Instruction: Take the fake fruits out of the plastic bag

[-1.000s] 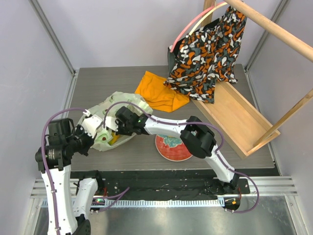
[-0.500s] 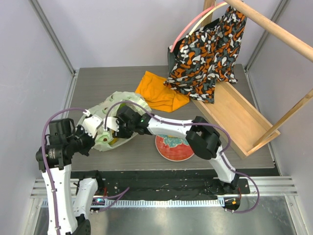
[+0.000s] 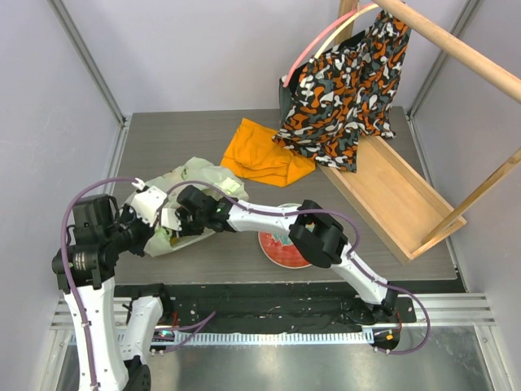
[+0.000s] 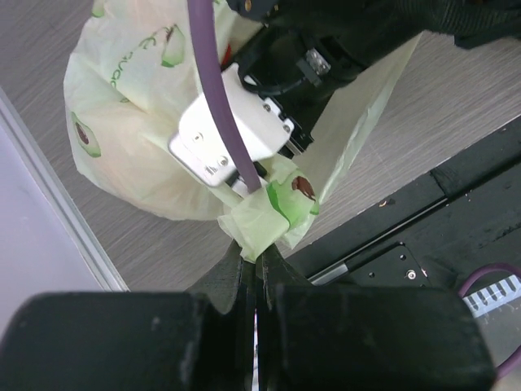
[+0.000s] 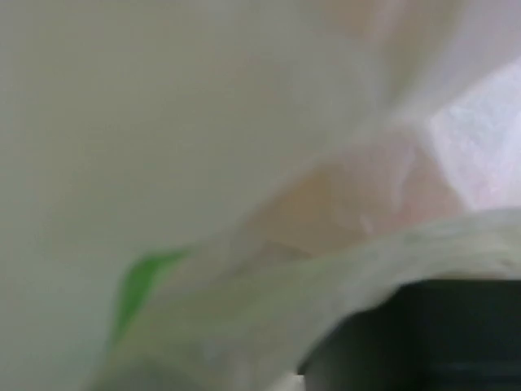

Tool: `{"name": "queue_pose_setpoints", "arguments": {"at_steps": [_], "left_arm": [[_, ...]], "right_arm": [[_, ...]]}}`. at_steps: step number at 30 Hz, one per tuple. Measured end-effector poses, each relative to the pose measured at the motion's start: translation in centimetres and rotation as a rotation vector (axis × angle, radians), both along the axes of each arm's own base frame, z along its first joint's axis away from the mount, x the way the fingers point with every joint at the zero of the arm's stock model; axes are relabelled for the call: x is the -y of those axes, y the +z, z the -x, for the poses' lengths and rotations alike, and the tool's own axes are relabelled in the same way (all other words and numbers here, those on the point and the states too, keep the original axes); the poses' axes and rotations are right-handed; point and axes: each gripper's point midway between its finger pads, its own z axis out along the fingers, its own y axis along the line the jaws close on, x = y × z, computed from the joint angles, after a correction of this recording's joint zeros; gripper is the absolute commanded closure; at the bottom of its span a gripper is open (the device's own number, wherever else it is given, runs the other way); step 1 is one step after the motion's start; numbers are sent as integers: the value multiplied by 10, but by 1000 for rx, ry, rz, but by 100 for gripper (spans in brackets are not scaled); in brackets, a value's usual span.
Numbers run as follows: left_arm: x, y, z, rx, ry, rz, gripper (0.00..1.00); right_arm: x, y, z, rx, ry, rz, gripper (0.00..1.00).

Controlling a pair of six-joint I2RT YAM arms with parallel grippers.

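At the near left of the table (image 3: 236, 254), the left gripper (image 4: 256, 259) keeps its jaws clamped on the rim of the thin, crinkly pale-green plastic bag (image 4: 134, 138). The right gripper (image 3: 176, 218) has pushed deeper into the bag's mouth, flattening it. Its jaws are hidden by film, so I cannot tell their state. No fake fruits lie outside, so they are probably all still inside.

green lettering on plastic bag (image 4: 138, 122), illegible

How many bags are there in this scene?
2. A pale-green plastic bag lies at the left, pinched by the left claw. A patterned fabric bag hangs on the wooden rack at the far right. No other bag shows.
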Motion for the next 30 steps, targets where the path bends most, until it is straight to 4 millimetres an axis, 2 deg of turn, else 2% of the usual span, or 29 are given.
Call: {"name": "queue_pose_setpoints", "arguments": {"at_steps": [3,9,12,17,19,23,26,28,30], "left_arm": [[0,4,0,13,6,4,100],[2,5,2,10,31,27,100],[4,5,2,4,40,45,100],[6,5,3,-1,47,63,100],[6,3,3,-7,49,67,100],[8,-4,4,-33,49,82,100],[12,-3,3,-51,39,108,100],[14,5,-3,-55,32,121,100],[13,16,-10,-36,22,116,100]], "right_arm": [[-2,0,4,-2,3,0,84],[0,1,1,-6,-33,-1,91],[9,4,3,-13,-44,6,93],[45,30,11,-8,-79,23,93],[68,41,17,2,-97,23,93],[135,40,41,-4,-118,79,93],[167,31,53,-43,-132,110,93],[179,29,59,-95,-137,117,92],[180,36,63,-144,-132,87,92]]}}
